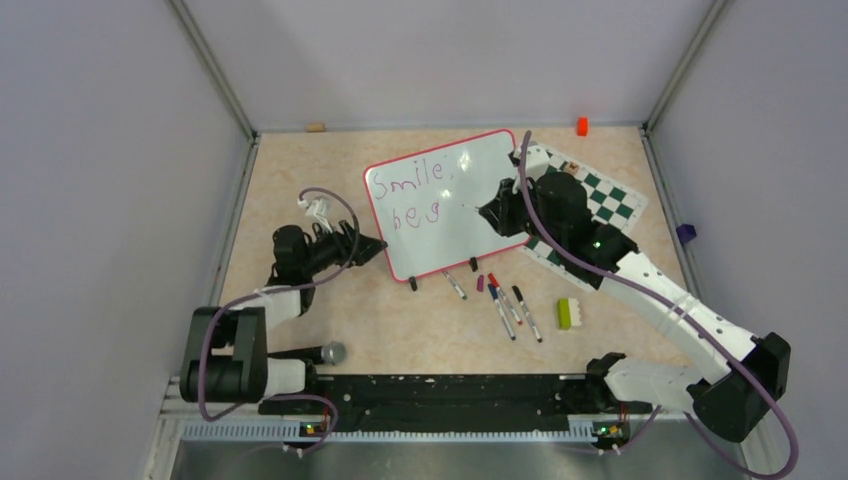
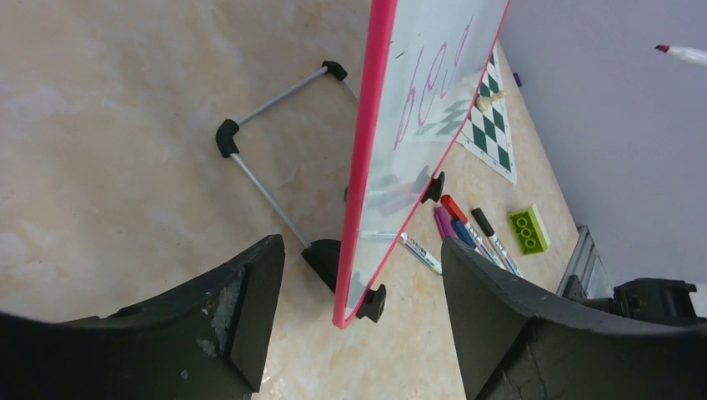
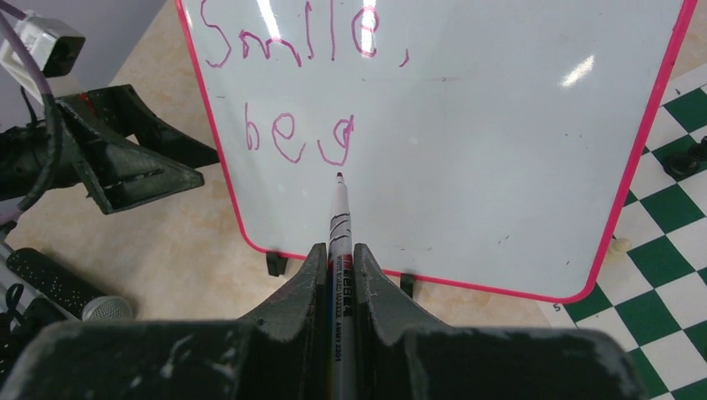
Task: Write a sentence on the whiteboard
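Nearest the arm bases, a microphone [image 1: 333, 352] lies on the surface beside the left arm. A little farther out, a handful of loose markers [image 1: 505, 305] lie side by side in front of the board, with a green studded block [image 1: 567, 313] just to their right. The left hand [image 1: 372, 245] hovers just beside the board's lower left corner with its jaws spread wide and nothing between them; from its wrist view the pink rim runs up between the two fingers, apart from both. The right hand [image 3: 338, 250] is clamped on a white marker [image 3: 340, 218] whose tip points at the board just under the last letter; whether it touches cannot be told. The whiteboard [image 1: 455, 225] stands tilted in the middle of the surface on two black feet, propped from behind by a wire stand [image 2: 265, 190]. The sentence [image 3: 300, 87] so far reads "Smile," on the top line and "be g" below it. Behind the board's right side lies a green-and-white chess mat [image 1: 615, 195], partly under the right arm.
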Robot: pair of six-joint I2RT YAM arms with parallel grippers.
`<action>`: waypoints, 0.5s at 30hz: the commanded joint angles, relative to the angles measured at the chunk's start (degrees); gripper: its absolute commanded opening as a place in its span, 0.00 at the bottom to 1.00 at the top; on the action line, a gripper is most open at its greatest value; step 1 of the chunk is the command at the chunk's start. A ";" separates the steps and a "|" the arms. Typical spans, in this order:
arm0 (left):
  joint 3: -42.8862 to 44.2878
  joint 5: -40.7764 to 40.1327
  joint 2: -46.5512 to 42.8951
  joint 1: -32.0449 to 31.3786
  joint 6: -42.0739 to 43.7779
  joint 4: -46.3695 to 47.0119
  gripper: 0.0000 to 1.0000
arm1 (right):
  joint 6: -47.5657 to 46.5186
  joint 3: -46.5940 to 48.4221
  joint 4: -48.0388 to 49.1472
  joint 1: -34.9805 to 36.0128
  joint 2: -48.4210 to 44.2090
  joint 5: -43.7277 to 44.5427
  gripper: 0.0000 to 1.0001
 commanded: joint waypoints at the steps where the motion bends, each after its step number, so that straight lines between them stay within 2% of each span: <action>1: 0.86 4.94 6.19 0.26 -0.96 11.41 0.74 | -0.40 -0.16 3.44 -0.16 -0.62 -1.47 0.00; 5: 0.57 6.55 10.47 -0.32 -2.16 19.18 0.72 | -0.46 -0.41 3.72 -0.16 -0.61 -1.44 0.00; 8: 1.39 7.90 12.25 -1.22 -1.91 19.40 0.57 | -0.62 -0.56 3.81 -0.17 -0.53 -1.49 0.00; 9: 1.84 8.31 12.81 -1.55 -1.92 19.33 0.55 | -0.71 -0.70 3.84 -0.17 -0.47 -1.46 0.00; 15: 4.02 9.49 16.04 -3.69 -1.09 19.15 0.55 | -1.41 -1.13 4.17 -0.16 -0.39 -1.43 0.00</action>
